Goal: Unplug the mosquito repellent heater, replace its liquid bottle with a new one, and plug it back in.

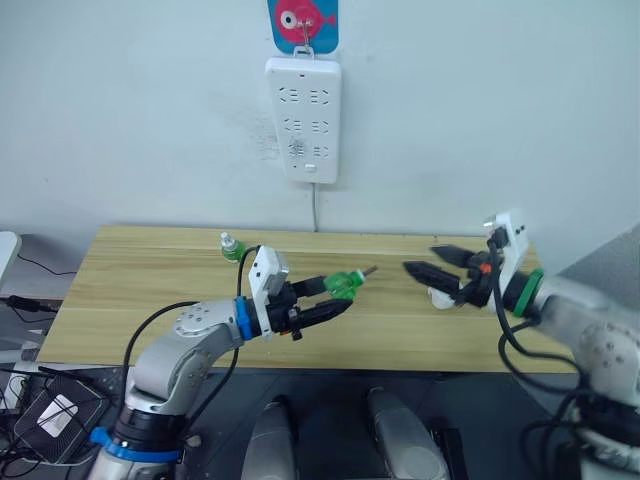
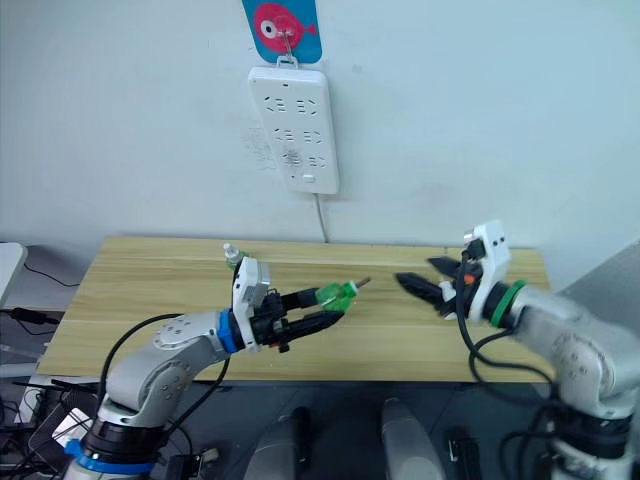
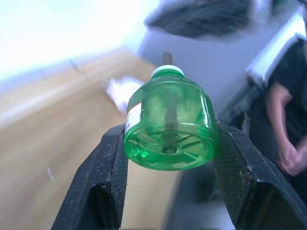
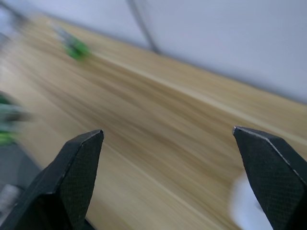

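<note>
Wooden table (image 1: 150,290), left end effector (image 1: 335,297) gripping green bottle (image 1: 346,285)

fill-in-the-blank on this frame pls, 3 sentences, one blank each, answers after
1. The left gripper is shut on a ____ bottle with its wick pointing toward the right gripper.
2. The right gripper's fingers are ____, holding nothing.
3. The white heater lies on the ____, below the right gripper.

Missing words: green; open; table
</note>
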Controlling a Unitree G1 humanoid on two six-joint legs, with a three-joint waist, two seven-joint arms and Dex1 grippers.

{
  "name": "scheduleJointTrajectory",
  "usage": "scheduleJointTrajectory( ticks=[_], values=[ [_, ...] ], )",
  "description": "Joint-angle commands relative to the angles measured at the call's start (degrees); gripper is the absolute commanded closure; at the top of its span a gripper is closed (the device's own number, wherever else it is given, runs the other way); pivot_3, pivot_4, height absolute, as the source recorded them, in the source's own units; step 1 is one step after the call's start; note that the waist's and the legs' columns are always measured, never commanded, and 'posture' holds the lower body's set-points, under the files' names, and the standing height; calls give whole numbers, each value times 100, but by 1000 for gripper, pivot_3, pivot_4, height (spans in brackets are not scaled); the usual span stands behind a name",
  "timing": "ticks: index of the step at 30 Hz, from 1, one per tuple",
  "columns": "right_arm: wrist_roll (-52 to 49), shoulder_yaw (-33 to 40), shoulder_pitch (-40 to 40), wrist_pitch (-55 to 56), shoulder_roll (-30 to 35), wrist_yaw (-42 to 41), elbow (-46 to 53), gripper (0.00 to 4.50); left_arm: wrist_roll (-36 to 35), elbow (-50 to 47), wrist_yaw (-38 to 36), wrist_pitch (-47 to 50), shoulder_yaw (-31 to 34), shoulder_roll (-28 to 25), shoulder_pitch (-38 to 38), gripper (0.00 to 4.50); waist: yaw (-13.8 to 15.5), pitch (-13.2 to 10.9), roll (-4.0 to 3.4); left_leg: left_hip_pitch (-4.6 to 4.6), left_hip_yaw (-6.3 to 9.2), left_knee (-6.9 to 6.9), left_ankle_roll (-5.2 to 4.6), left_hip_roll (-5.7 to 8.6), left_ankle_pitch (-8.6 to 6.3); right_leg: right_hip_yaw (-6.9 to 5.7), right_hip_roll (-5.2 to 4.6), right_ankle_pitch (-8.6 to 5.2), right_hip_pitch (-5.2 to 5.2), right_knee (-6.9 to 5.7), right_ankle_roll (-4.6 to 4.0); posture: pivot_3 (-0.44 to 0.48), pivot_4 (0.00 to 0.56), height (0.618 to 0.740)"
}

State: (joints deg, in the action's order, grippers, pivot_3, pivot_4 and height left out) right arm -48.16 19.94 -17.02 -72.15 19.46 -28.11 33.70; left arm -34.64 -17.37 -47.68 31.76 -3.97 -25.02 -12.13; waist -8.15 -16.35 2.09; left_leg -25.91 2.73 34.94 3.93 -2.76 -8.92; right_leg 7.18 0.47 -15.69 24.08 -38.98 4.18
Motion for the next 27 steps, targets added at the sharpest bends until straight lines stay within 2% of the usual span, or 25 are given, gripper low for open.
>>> scheduleJointTrajectory(
  ticks=[1,6,16,18,20,27],
  values=[
    [-961,327,120,-196,-832,830,258,0,241,-2,430,-414,47,360,-93,2300,-20,0,0,-1,-2,2,0,1,0,2,-2,1,-1,1,1,-246,260,735],
    [-1392,142,-9,113,-2017,2072,-60,0,431,-7,667,-668,-26,663,-190,2300,-125,2,-2,1,-2,5,-1,1,3,4,-1,7,-1,-2,-2,-239,258,735],
    [-1921,-360,-309,545,-2172,2469,-703,0,467,-225,789,-636,-163,765,-139,2300,-156,4,-4,-2,4,-2,-1,2,2,-2,0,7,1,0,0,-222,250,735],
    [-2044,-416,-339,565,-2087,2458,-807,372,465,-241,828,-632,-167,761,-138,2300,-156,4,-4,-2,5,-2,-1,2,2,-3,0,7,0,0,0,-217,250,735],
    [-2176,-478,-357,580,-2016,2459,-880,941,455,-258,855,-626,-176,752,-134,2300,-151,4,-4,-2,5,-2,-1,2,2,-2,0,7,0,1,0,-211,248,735],
    [-2530,-667,-362,780,-1890,2569,-1001,3466,464,-341,844,-628,-211,716,-76,2300,-154,4,-4,-2,5,-1,-1,2,3,-2,0,7,0,0,0,-207,245,735]
  ],
)
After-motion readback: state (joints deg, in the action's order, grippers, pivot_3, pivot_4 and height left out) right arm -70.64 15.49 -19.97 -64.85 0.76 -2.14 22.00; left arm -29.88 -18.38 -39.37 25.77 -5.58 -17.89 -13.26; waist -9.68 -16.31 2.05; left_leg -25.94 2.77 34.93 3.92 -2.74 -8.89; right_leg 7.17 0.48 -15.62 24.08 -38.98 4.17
